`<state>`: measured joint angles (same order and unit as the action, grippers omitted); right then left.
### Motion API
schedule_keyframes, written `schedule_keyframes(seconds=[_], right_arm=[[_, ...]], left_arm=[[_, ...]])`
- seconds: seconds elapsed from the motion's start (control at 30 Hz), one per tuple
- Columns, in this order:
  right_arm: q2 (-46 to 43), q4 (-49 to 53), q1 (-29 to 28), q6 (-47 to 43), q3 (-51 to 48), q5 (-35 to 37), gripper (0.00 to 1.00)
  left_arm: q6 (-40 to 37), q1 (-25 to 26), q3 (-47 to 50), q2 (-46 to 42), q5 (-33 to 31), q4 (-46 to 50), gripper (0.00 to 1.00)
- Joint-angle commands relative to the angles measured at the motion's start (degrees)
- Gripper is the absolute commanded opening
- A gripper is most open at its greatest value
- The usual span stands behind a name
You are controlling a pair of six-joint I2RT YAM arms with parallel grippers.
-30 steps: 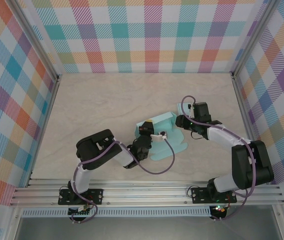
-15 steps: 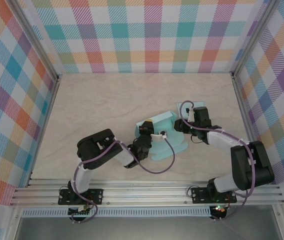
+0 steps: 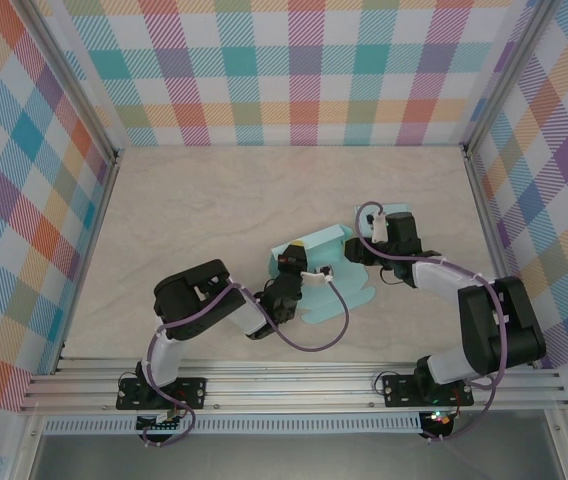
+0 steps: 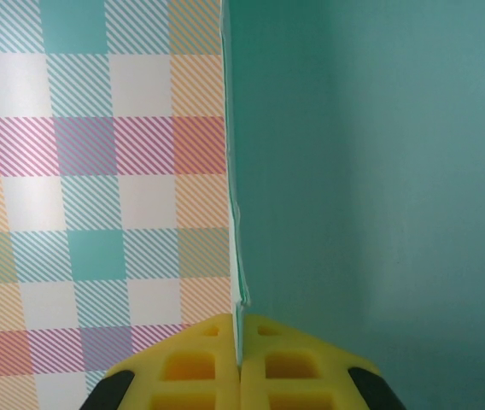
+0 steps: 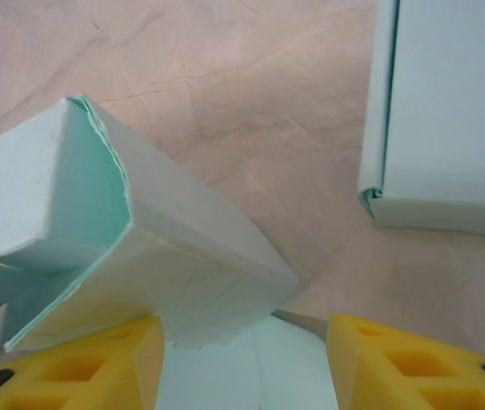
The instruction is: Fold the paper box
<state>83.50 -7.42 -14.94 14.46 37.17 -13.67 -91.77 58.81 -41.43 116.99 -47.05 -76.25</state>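
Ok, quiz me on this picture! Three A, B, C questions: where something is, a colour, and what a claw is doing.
1. Where on the beige marbled table is the light teal paper box?
A) far left corner
B) near the middle
C) against the back wall

2. What colour are the fingers of the left claw?
A) yellow
B) red
C) white

3. What is the left claw doing?
A) open over bare table
B) shut on an edge of the box's paper
C) holding a cable

Answers:
1 B: the top view shows it about mid-table.
2 A: its wrist view shows yellow fingers.
3 B: a thin teal sheet is pinched between them.
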Motion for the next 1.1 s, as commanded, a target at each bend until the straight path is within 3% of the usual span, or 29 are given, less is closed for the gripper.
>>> schedule_keyframes(seconds=[0.0, 0.3, 0.6, 0.97, 1.07], right_arm=[[1.1, -4.1, 0.0, -0.7, -0.9, -2.9, 0.54], [5.0, -5.3, -0.1, -0.8, 1.8, -3.3, 0.51], [8.7, -14.4, -0.9, -1.2, 1.9, -3.5, 0.52], [11.2, -23.4, -4.1, -4.4, 0.9, 3.6, 0.51], [11.4, -25.3, -5.2, -5.3, 0.3, 6.5, 0.45]], left_arm=[[-0.3, 1.4, 0.7, 2.2, 0.0, 6.8, 0.0], [-0.6, 1.9, 0.0, 2.8, 0.1, 6.1, 0.0], [0.7, 2.1, 0.3, 1.9, 1.2, 8.0, 0.0], [1.2, 2.2, 0.7, 0.9, 1.8, 8.3, 0.0], [1.4, 2.2, 0.7, 0.8, 1.8, 8.5, 0.0]])
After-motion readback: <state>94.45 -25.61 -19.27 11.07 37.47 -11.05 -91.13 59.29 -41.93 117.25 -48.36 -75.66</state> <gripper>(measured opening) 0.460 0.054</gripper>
